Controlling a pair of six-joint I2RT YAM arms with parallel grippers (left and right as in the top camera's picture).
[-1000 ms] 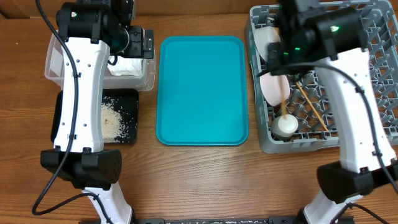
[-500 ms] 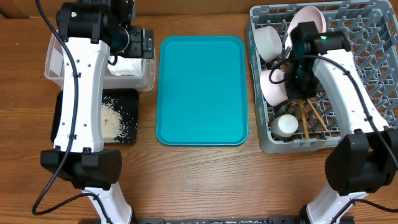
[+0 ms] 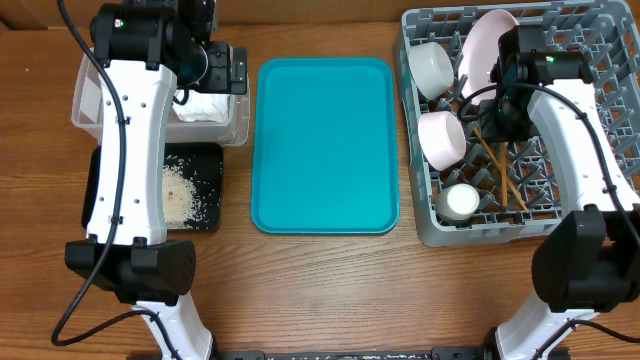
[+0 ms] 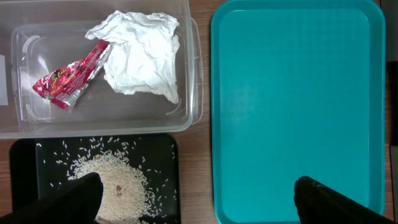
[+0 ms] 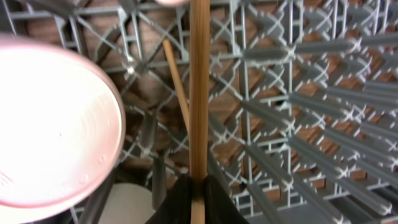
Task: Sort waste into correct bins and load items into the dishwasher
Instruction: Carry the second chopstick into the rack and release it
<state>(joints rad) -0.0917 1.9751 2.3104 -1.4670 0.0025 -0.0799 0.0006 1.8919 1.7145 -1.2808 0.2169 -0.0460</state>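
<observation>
My right gripper point(image 5: 199, 194) is shut on one wooden chopstick point(image 5: 199, 87) and holds it over the grey dish rack point(image 3: 590, 140). The second chopstick point(image 5: 176, 81) lies on the rack grid beside it. Both chopsticks point(image 3: 500, 168) show in the overhead view below the right gripper point(image 3: 505, 108). The rack holds a large plate point(image 3: 485, 45), two bowls and a small cup point(image 3: 461, 202). My left gripper point(image 4: 199, 202) is open and empty above the clear tub point(image 4: 186, 121), which holds the napkin point(image 4: 143, 59) and the red wrapper point(image 4: 65, 78). Rice point(image 4: 112, 180) lies in the black tray point(image 4: 165, 149).
The teal serving tray point(image 3: 325, 145) lies bare between the bins and the rack. The clear tub point(image 3: 90, 100) and black tray point(image 3: 205, 190) sit at the left under my left arm. Upright rack pegs point(image 5: 292, 112) surround the held chopstick.
My right gripper has moved right and down toward the rack, bringing the held chopstick beside the other one. The left arm has not moved.
</observation>
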